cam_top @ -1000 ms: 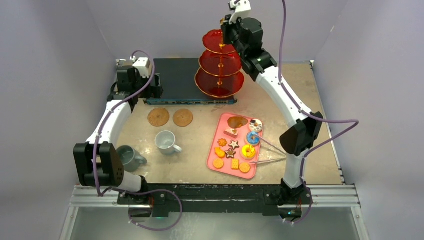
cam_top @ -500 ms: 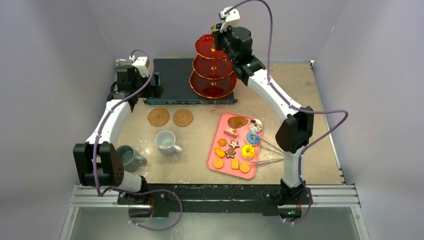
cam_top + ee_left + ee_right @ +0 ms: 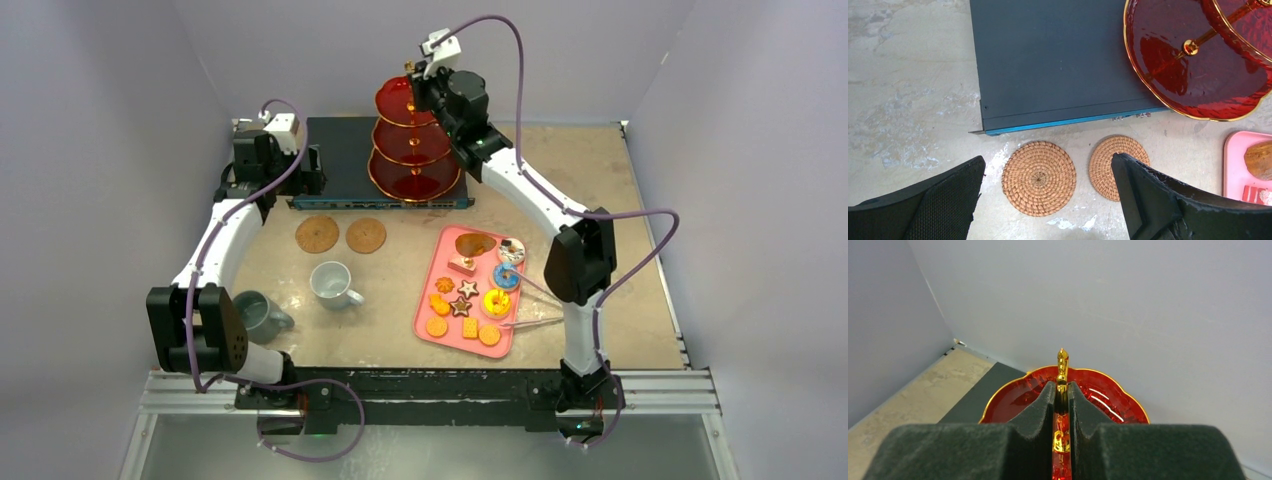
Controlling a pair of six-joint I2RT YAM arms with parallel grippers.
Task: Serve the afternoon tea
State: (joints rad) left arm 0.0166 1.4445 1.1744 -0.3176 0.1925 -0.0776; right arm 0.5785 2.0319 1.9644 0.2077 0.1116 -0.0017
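1. Noting the right pincer [image 3: 1061, 395] first: its jaws are clamped on the gold handle [image 3: 1062, 361] of the red three-tier stand [image 3: 405, 160], and the tiers sit straight below it.
2. The stand's bottom tier overlaps the right end of the flat electronics box [image 3: 1048, 60]. We cannot tell whether it rests there or hangs clear.
3. The left pincer [image 3: 1047, 162] is spread wide and grips nothing. Under it lie the two cork coasters side by side, one coaster [image 3: 1039, 177] between its fingers, the other coaster [image 3: 1104, 165] partly hidden by its right finger. The box lies just beyond them.
4. The pink tray [image 3: 440, 262] lies well down from the right pincer, toward the arm bases. It holds the toy pastries [image 3: 470, 295]: stars, round biscuits, ringed doughnuts and a slice.
5. The white mug [image 3: 332, 283] stands upright base-ward of the left pincer. The grey mug [image 3: 258, 313] is nearer still to that arm's elbow.
6. The tiers are translucent red, scalloped and gold-rimmed. The coasters are a woven spiral. The table [image 3: 600, 180] is scuffed and mottled.
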